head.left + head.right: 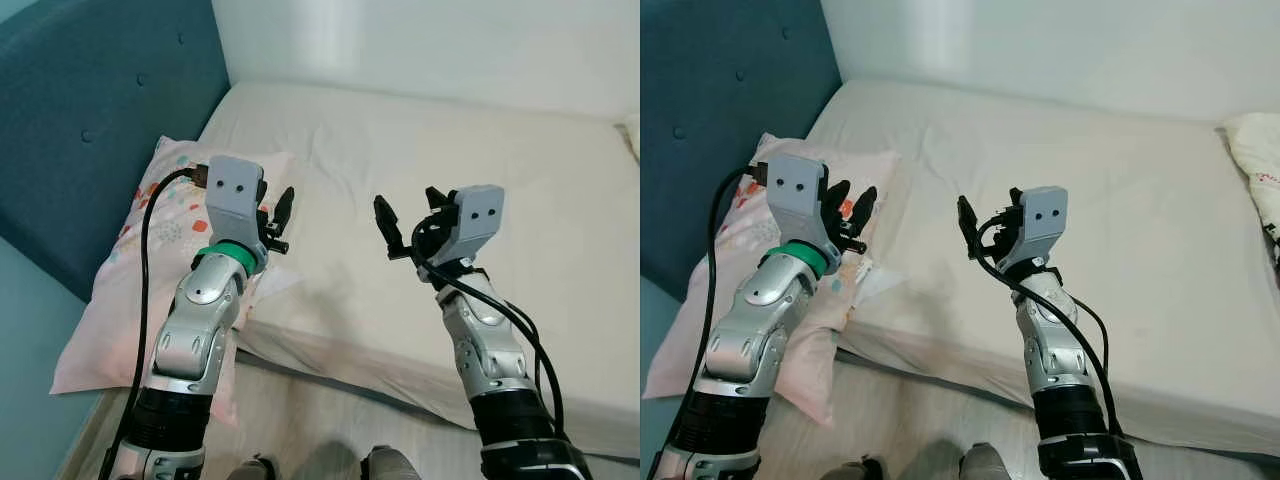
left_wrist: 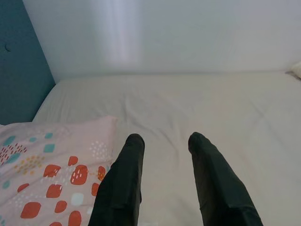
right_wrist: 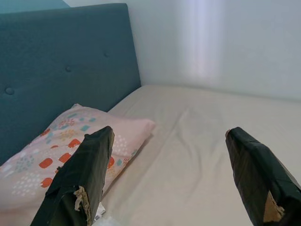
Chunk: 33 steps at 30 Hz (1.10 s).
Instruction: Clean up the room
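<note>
Floor [image 1: 300, 420]: pale wood strip at the near edge of the bed, with the robot's feet at the bottom of the head views.

Left gripper [image 1: 275, 222]: raised over the near left corner of the bed, above the pillow's inner edge; fingers [image 2: 123, 179] apart, grasping nothing.

Right gripper [image 1: 412, 222]: raised over the near edge of the bed, about midway along; fingers [image 3: 84, 179] spread wide, grasping nothing.

Pillow [image 1: 130, 260]: pink, patterned with red and teal marks. It lies askew at the near left corner of the bed, against the headboard, its near end hanging over the edge towards the floor. A scrap of something white [image 1: 872, 285] sits by its inner edge; what it is cannot be told.

Bed [image 1: 420, 160]: bare cream sheet, lightly creased, running back to the wall.

Second pillow [image 1: 1255, 165]: partly seen at the right edge of the bed.

Headboard [image 1: 90, 120]: teal, buttoned, along the left edge.

Wall [image 1: 430, 50]: plain white, along the far edge.

Step in hand, as judged: both arms poised before a grasp, tidying not yet begun. The likely next move is to take the pink pillow and set it square at the head, which calls for lowering the left gripper onto its edge. Nothing stands in the way.
</note>
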{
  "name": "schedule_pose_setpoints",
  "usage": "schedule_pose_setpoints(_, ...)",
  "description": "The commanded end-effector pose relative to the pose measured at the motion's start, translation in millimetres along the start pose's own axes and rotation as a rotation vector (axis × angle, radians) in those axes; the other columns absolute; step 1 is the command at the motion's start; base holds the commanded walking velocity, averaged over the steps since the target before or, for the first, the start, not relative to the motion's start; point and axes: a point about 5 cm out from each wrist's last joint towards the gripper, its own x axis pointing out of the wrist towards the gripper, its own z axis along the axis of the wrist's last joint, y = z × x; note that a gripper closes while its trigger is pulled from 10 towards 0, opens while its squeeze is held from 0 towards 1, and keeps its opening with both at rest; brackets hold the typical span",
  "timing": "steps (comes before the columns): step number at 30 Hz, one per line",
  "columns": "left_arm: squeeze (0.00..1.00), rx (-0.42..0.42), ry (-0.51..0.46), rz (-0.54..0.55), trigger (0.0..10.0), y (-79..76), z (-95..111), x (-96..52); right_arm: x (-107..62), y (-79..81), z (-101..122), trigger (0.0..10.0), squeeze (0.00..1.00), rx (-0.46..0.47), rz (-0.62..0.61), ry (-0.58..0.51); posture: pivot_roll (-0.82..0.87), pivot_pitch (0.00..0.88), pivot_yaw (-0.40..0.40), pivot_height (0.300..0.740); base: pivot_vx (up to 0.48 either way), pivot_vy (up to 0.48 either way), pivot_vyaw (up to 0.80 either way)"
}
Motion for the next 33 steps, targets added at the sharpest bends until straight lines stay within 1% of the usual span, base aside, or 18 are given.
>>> schedule_pose_setpoints(1,0.00,-0.007,-0.003,-0.008,10.0,-0.8,0.3,-0.1,-0.9,-0.3,-3.7,10.0,0.00,0.006,-0.008,0.008,-0.10,0.077,0.066,0.690,0.000,0.000,0.00)
schedule_pose_setpoints(4,0.00,-0.009,-0.004,-0.008,10.0,-0.7,0.6,0.0,-1.0,-0.4,-3.8,10.0,0.00,0.007,-0.009,0.008,-0.10,0.078,0.066,0.690,0.000,0.000,0.00)
schedule_pose_setpoints(16,0.00,-0.010,-0.007,-0.006,10.0,0.7,1.4,0.5,-1.4,0.4,-4.6,10.0,0.00,0.014,-0.010,0.007,-0.10,0.081,0.071,0.690,0.000,0.331,0.00)
schedule_pose_setpoints(33,0.00,-0.010,-0.013,-0.001,10.0,0.8,2.2,0.8,-1.6,0.9,-5.4,10.0,0.00,0.016,-0.007,0.007,-0.10,0.085,0.069,0.690,0.000,0.431,0.00)
